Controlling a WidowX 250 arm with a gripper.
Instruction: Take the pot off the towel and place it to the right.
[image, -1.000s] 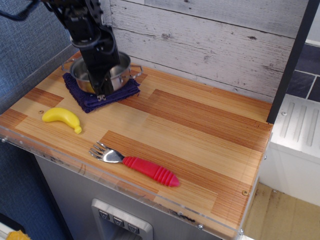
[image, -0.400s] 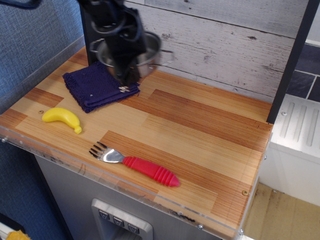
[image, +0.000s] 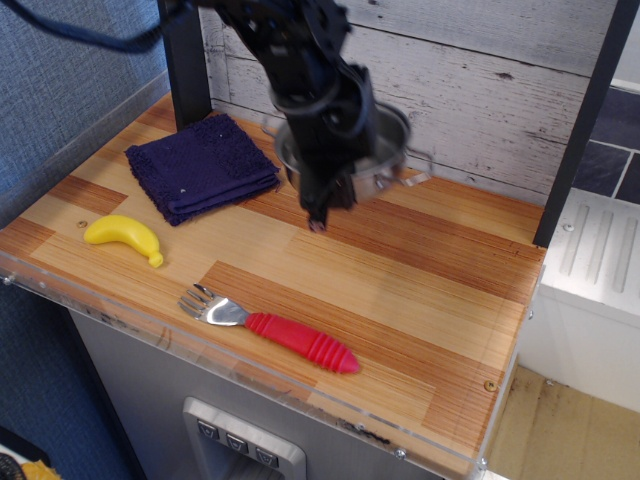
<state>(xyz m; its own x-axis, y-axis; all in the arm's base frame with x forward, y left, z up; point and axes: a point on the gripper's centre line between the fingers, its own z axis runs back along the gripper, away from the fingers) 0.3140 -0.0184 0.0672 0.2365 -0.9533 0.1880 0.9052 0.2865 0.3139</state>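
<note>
The shiny steel pot (image: 385, 152) hangs in the air above the wooden counter, to the right of the towel, with one wire handle sticking out to its right. My black gripper (image: 322, 200) is shut on the pot's near rim and hides much of it. The dark navy towel (image: 201, 165) lies bare and folded at the back left of the counter, well left of the pot.
A yellow toy banana (image: 125, 238) lies at the front left. A fork with a red handle (image: 272, 328) lies near the front edge. A plank wall stands behind the counter (image: 420, 270). A dark post (image: 575, 130) stands at the right edge.
The gripper lifted the pot off the towel and carried it right, from over the towel to above bare counter. The towel is now uncovered.
</note>
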